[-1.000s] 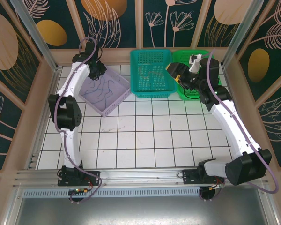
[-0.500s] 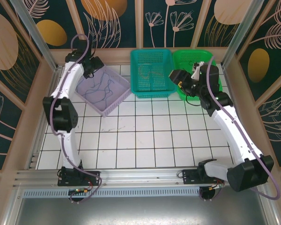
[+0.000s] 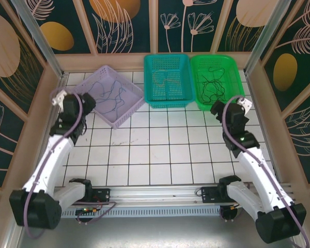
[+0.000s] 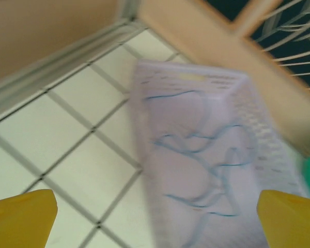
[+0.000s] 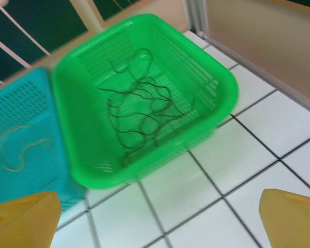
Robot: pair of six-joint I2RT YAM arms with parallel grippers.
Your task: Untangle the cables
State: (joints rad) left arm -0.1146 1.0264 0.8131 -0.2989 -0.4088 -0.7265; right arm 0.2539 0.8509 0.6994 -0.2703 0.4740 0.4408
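Thin dark blue cables (image 3: 113,98) curl inside the lilac basket (image 3: 125,118); the left wrist view shows them (image 4: 206,155) blurred on its floor. A loose tangle of black cables (image 3: 214,88) lies in the green basket (image 3: 213,57), also seen by the right wrist (image 5: 139,111). A pale cable (image 3: 165,80) rests in the teal basket (image 3: 167,56). My left gripper (image 3: 88,103) hangs open just left of the lilac basket, holding nothing (image 4: 157,222). My right gripper (image 3: 217,109) stands open at the green basket's near edge, nothing between its fingers (image 5: 157,219).
The three baskets line the back of the white tiled table (image 3: 160,150). Wooden frame walls and aluminium posts (image 3: 51,62) close in both sides and the back. The green basket (image 5: 93,155) and teal basket (image 5: 31,108) stand side by side, almost touching.
Both arms have drawn back from over the baskets toward the near side. Both grippers have opened wide, and no cable hangs from either.
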